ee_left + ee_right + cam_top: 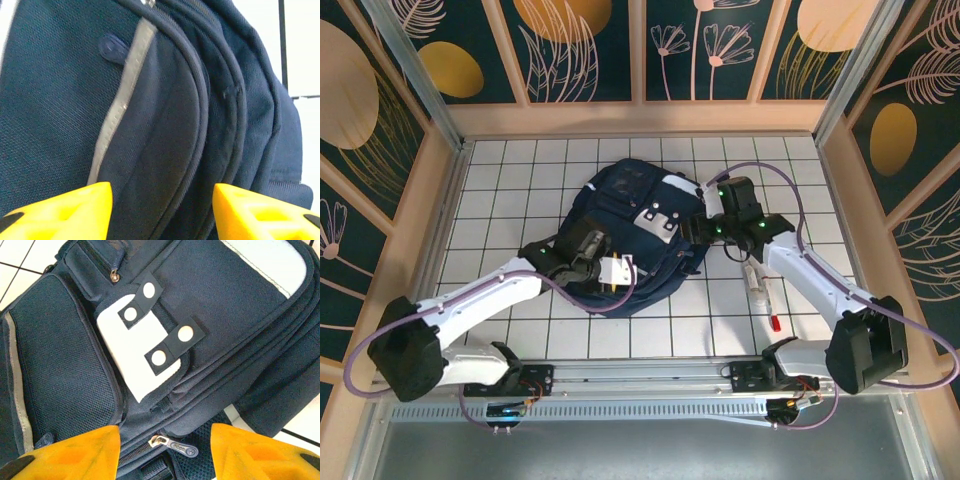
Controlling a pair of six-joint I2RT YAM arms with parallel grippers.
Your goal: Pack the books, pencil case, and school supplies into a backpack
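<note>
The navy backpack (pixel 630 225) lies flat mid-table, its grey-white buckled flap patch (pixel 135 347) facing up. My left gripper (pixel 613 270) hovers at its near edge, open, with only dark fabric and a grey stripe (pixel 122 100) between the yellow fingers (pixel 75 212). At the bag's right side my right gripper (pixel 700 226) is open too. A zipper pull (pixel 182 445) lies between its fingers (pixel 250 452), untouched. The school supplies, a whitish tube (pixel 754 274) and a red pen (pixel 775 320), rest on the tiles right of the bag. The books and pencil case are out of view.
Wooden walls (pixel 840 180) fence the white tiled table (pixel 520 170) on three sides. The arm bases sit on a rail (pixel 640 375) along the near edge. Bare tiles lie behind and left of the backpack.
</note>
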